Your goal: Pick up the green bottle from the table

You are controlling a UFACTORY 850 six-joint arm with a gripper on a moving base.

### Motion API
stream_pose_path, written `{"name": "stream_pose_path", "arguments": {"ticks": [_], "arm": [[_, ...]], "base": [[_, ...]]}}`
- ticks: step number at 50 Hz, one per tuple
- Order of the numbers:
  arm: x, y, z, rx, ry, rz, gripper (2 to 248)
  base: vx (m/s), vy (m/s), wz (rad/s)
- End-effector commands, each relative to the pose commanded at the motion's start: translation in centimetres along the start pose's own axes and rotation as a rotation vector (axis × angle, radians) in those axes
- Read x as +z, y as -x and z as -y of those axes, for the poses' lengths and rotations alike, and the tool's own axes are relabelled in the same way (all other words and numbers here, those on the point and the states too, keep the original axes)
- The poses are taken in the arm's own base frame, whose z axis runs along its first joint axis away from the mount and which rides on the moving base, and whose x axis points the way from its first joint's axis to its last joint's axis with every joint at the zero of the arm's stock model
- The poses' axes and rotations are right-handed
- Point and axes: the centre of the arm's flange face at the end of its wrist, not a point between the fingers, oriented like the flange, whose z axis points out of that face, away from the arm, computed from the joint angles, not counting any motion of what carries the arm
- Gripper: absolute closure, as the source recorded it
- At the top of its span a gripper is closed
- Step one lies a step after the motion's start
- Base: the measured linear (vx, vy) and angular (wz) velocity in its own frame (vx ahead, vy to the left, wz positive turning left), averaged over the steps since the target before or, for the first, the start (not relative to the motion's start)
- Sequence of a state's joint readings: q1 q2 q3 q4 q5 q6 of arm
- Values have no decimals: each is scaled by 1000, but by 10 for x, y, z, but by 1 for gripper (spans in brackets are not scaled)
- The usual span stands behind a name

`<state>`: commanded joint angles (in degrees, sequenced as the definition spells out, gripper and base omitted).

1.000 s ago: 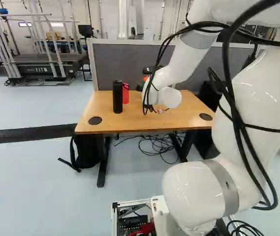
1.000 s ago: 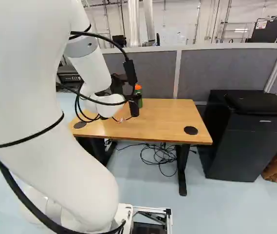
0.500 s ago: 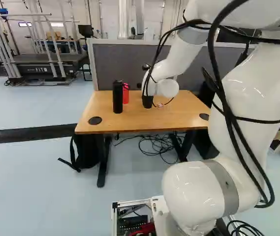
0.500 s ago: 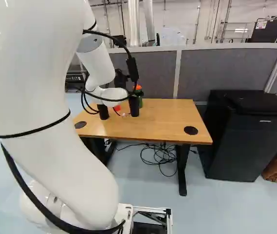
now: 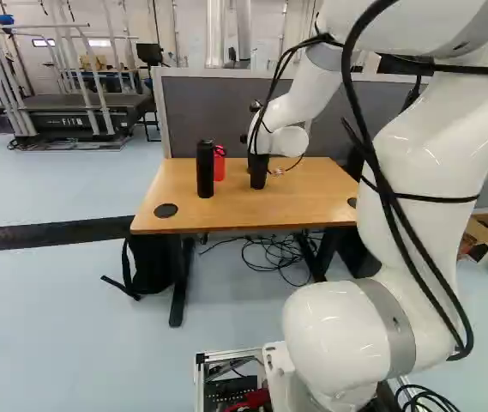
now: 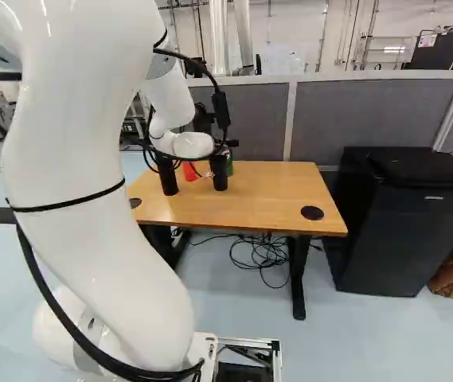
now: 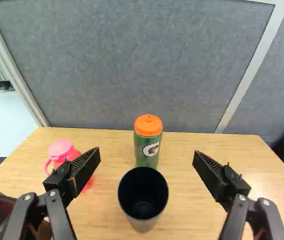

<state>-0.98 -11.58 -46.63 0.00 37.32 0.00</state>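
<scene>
The grey partition (image 7: 132,65) rose beyond the open black cup (image 6: 219,173), and the wooden table (image 6: 266,191) spread beneath and around that cup. The white arm (image 5: 299,103) reached out toward the cup, its gripper (image 7: 146,156) released, the two fingers spread wide to either side of the line to the cup with nothing gripped. By that showing, the task stood at its approach: the grasp, the lift and the carrying clear were all left to do. The black cylinder (image 5: 205,170) stood left of the cup and a little nearer the base, the red jug (image 7: 60,151) left of it too. The green bottle (image 7: 142,145) stood upright on the table just behind the cup, on the partition side, its foot hidden by the cup, so whether the two touched could not be told. It looked slim and dark green, with a broad orange cap (image 7: 148,125), and smallest of all, a pale round emblem on its side, facing the cup.
</scene>
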Motion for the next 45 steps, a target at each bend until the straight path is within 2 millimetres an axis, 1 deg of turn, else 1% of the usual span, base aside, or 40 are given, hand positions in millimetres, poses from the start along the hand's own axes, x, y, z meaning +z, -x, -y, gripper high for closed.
{"name": "stream_pose_path", "arguments": {"ticks": [15,26,45], "arm": [[22,-17,-10,5,17,25,3],[38,-26,-15,9,25,78,3],[72,-23,-20,14,31,221,3]], "base": [[0,0,0],[0,0,0],[0,0,0]]}}
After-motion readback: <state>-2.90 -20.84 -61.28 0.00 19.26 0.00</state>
